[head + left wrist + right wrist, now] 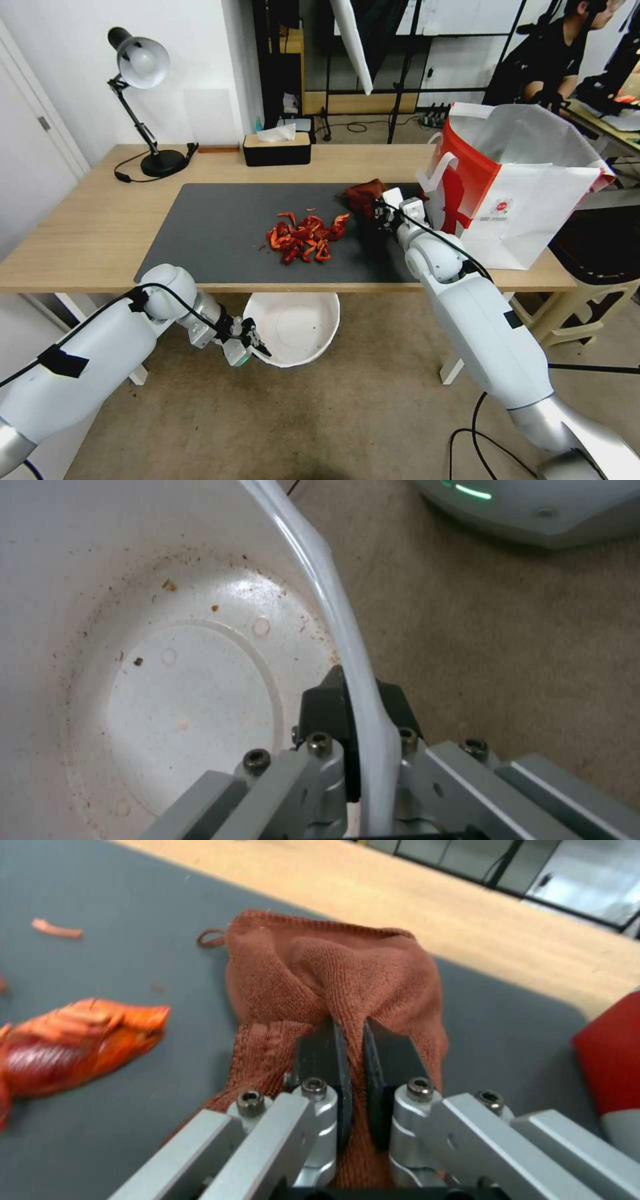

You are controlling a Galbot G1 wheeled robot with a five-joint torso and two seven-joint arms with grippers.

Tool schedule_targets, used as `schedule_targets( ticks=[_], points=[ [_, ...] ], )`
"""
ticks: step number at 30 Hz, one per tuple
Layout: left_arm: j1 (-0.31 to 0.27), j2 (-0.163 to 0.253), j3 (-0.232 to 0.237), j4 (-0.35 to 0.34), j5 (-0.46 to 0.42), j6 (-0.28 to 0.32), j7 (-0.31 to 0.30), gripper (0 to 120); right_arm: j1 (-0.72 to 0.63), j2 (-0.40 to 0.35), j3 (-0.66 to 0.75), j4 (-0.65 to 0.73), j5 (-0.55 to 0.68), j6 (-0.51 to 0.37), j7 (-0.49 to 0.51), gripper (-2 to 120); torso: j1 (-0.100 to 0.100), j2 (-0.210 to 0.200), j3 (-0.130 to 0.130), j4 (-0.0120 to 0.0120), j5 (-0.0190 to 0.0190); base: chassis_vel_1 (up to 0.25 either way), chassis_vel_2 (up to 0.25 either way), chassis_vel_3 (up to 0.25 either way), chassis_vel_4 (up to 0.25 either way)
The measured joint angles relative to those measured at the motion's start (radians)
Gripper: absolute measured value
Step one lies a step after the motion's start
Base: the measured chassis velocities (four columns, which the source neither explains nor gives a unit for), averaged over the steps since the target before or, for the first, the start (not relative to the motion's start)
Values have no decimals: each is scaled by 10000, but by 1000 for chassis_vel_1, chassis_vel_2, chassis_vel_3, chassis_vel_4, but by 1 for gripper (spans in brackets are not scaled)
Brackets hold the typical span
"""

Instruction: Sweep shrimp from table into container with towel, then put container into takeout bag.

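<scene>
While the shrimp [308, 235] lie heaped mid-mat, both grippers are engaged.

The container [293, 328] is held below the table [87, 227] front edge, its rim pinched by the left gripper [360, 700]. The towel [333, 985] is clamped on the mat [213, 227] by the right gripper [352, 1050], jaws nearly closed on a fold, just beside the shrimp. The bag [527, 193] is stood upright at the table's right end.

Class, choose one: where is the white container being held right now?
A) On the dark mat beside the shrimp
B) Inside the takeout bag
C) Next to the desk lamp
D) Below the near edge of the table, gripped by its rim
D: the left gripper pinches the rim of the container below the front edge of the table, above the floor.
</scene>
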Motion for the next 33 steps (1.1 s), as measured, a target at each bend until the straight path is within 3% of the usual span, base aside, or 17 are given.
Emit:
schedule_targets(
  ticks=[17,33],
  points=[
    [-2,72,-28,44,-23,-57,-22,0,33,-561,-721,18,249,153,-2041,2,-1,0,0,0,0,0,0,0,0],
    [48,151,-134,143,-76,-117,-66,0,-102,-1142,-1283,478,148,798,-3095,2,-1,0,0,1,0,0,0,0,0]
  ],
)
